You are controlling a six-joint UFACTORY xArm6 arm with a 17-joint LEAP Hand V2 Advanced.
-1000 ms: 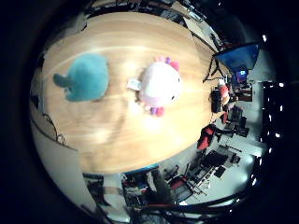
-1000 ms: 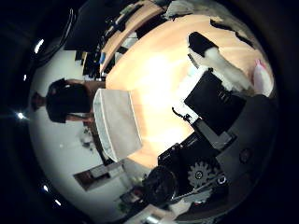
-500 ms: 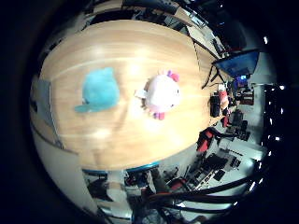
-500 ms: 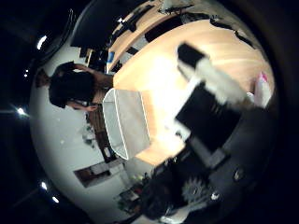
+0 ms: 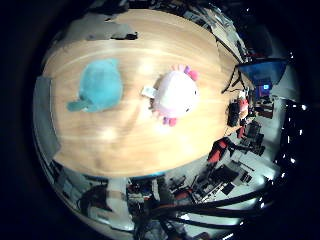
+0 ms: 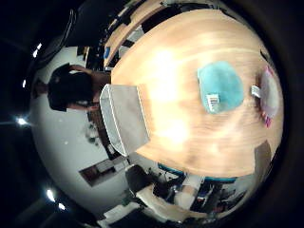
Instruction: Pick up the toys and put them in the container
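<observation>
A teal plush toy lies on the wooden table. Close beside it lies a pink and white plush toy, with a small gap between the two. Each toy has a white tag. The grey rectangular container stands at the table's edge, a stretch of bare wood away from the teal toy, and looks empty. My right hand is above the table, palm toward the toys, at some height over them. Part of it shows at the top left of the little finger side view.
Past the table's edge on the pink toy's side stand a blue-lit monitor and red office chairs. More furniture and dark clutter ring the table on the floor around it.
The black and white hand parts that covered much of the thumb side view one second ago are gone from it, so the teal toy shows there. Both views have shifted a little; the toys lie as before.
</observation>
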